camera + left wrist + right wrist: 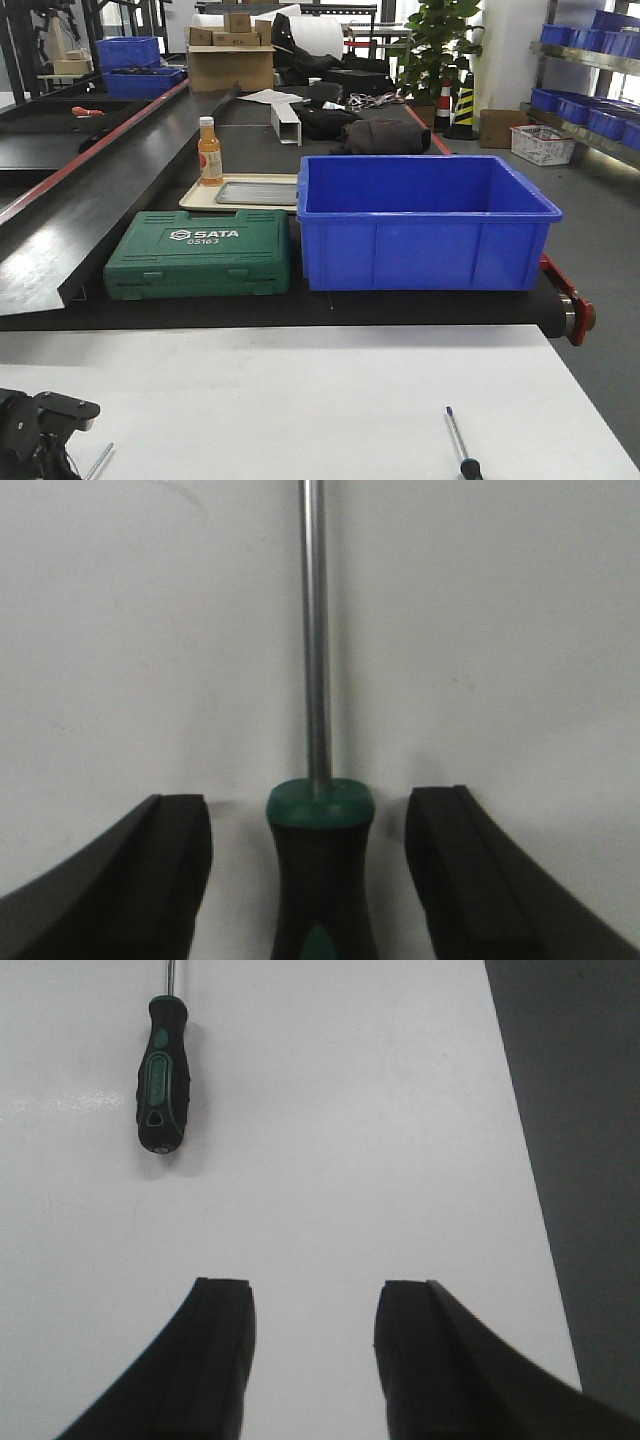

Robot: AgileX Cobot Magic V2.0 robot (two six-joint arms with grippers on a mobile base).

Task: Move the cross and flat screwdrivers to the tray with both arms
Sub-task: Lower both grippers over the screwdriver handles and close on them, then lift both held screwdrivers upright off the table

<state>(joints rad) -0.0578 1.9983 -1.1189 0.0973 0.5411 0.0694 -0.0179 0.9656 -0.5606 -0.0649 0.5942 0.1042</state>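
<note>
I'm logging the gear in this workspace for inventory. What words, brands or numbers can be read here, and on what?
"SATA": lid of the green tool case.
"05163": just under it on the same lid; last digit unsure.
Orange bottle: label too small to read.
Cardboard boxes at the back: markings blurred.
Wrist views: no text.

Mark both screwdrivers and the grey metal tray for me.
left screwdriver (320,880), left wrist view, on its black handle.
right screwdriver (158,1080), right wrist view, mid-handle on the green inlay.
grey metal tray (256,194), front view, on its bare floor.
</note>
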